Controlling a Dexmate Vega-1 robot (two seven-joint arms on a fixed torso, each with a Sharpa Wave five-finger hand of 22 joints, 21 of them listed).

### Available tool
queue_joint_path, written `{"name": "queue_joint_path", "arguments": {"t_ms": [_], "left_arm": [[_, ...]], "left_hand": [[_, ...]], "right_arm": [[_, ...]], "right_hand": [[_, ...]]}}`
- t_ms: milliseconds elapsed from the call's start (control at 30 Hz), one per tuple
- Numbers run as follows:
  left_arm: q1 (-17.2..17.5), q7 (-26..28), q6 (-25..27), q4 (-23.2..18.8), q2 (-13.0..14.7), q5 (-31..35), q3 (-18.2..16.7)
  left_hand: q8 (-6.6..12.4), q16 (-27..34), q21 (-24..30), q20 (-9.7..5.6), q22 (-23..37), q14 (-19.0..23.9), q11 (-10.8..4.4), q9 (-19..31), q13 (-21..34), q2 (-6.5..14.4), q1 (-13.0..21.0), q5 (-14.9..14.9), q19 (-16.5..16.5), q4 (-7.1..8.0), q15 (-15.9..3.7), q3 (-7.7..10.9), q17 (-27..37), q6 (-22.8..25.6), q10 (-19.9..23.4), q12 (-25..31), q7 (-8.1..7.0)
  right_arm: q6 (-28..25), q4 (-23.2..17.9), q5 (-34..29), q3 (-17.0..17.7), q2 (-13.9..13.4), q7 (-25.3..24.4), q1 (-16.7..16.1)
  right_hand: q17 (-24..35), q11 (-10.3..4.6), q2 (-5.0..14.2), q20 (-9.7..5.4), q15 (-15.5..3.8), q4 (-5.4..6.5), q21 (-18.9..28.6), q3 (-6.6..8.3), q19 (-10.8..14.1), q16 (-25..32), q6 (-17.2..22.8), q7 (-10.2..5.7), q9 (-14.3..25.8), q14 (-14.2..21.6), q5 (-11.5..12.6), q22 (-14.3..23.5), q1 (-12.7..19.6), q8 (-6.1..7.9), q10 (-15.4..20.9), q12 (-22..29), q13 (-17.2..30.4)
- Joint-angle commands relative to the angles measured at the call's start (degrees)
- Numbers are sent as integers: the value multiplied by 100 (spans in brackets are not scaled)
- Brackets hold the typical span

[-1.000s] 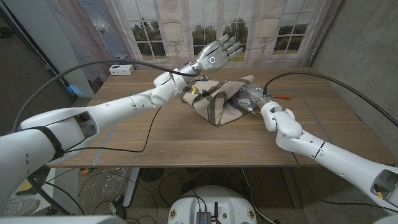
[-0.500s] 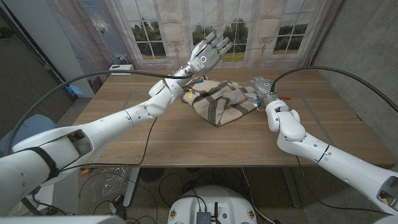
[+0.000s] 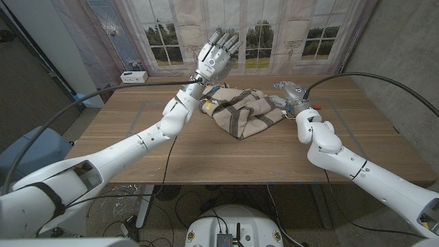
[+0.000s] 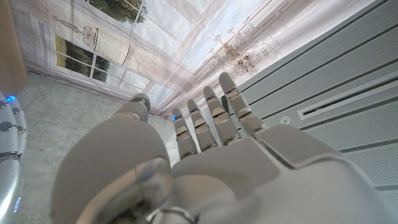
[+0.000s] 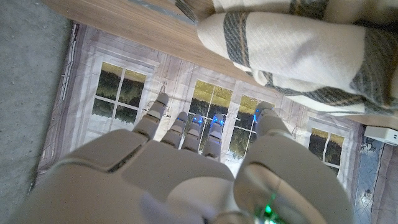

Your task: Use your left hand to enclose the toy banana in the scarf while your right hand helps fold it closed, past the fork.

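The beige scarf [image 3: 243, 110] with dark stripes lies bunched at the back middle of the table; its folds also show in the right wrist view [image 5: 298, 50]. A small yellow bit, likely a tag on my left wrist's wiring, peeks out at the scarf's left edge. My left hand [image 3: 215, 53] is raised high above that edge, fingers apart and pointing up, holding nothing; the left wrist view shows this hand [image 4: 205, 155] against the backdrop. My right hand [image 3: 289, 95] hovers just right of the scarf, and in its wrist view the hand [image 5: 186, 162] has its fingers spread and holds nothing.
A small white box [image 3: 134, 77] sits at the table's back left corner. The wooden table [image 3: 206, 158] has bare wood in front of the scarf. A printed window backdrop hangs behind the table. Black cables run along both arms.
My left hand has swung up and to the left. My right hand has drawn back a little from the scarf's right side.
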Motion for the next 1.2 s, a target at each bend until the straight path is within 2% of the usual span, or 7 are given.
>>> {"name": "queue_joint_path", "arguments": {"t_ms": [33, 400, 633, 867, 933, 967, 1200], "left_arm": [[716, -66, -315, -570, -138, -1511, -787], [1178, -250, -927, -953, -75, -2996, -1406], [1492, -422, -1411, -1057, 1, -4014, -1826], [1666, -582, -1967, -953, 129, -4810, -2147], [1710, -802, -2405, -805, 178, -5403, -2329], [1716, -865, -2542, -737, 183, -5580, -2379], [1628, -1505, -3496, -151, 262, -6659, -2596]], "left_hand": [[-7, 24, -53, 71, 31, -42, 60, 20, -17, -4, -103, 1, 4, 2, -447, 51, -1, -29, -25, 30, 93], [-16, 27, -169, 155, 48, -173, 288, 17, -70, 53, -312, 4, -105, 50, -222, 57, -33, -77, -117, 28, 306], [-17, 25, -245, 225, 58, -267, 382, 14, -99, 104, -440, 11, -213, 86, -65, 58, -43, -101, -179, 28, 432], [-29, 30, -324, 314, 69, -365, 493, 11, -128, 166, -579, 22, -327, 123, 86, 62, -52, -163, -235, 36, 539], [-32, 21, -359, 331, 74, -436, 550, 11, -139, 185, -649, 23, -386, 148, 141, 52, -56, -190, -262, 36, 569], [-36, 5, -399, 367, 78, -524, 585, 10, -151, 200, -714, 24, -458, 168, 234, 43, -61, -220, -292, 36, 590], [-44, -31, -550, 423, 89, -798, 729, 5, -191, 221, -913, 13, -741, 209, 401, 17, -91, -310, -407, 32, 716]], "right_arm": [[934, 92, 1503, 582, 51, -834, -247], [1419, 176, 2359, 777, 109, -1235, -390], [1972, 326, 2980, 901, 188, -1411, -487], [2333, 344, 3435, 966, 317, -1614, -625], [2403, 299, 3599, 1015, 409, -1729, -724], [2446, 287, 3652, 1029, 431, -1773, -758], [2816, 247, 4014, 1127, 654, -2133, -1005]], "right_hand": [[23, 12, 92, -18, -22, -7, 13, -9, 67, 37, 68, -11, 11, 82, -8, 17, 18, 46, 62, 15, 19], [28, 53, 163, -20, 2, -8, 47, 7, 227, 48, 146, 53, 9, 158, -24, 22, 61, 51, 138, 21, 19], [30, 116, 207, -14, 25, -11, 53, 21, 292, 60, 221, 125, 9, 222, -33, 26, 95, 62, 210, 33, 19], [34, 177, 233, -19, 47, -12, 52, 27, 332, 65, 273, 168, 9, 264, -39, 29, 119, 64, 261, 36, 19], [34, 187, 236, -19, 53, -12, 49, 28, 332, 68, 283, 176, 9, 277, -39, 29, 122, 66, 271, 38, 20], [35, 226, 242, -26, 55, -12, 47, 29, 336, 71, 304, 189, 9, 291, -39, 30, 127, 70, 288, 41, 20], [36, 301, 246, -42, 103, -20, 44, 30, 377, 82, 372, 257, 8, 362, -38, 32, 151, 73, 364, 51, 20]]}}
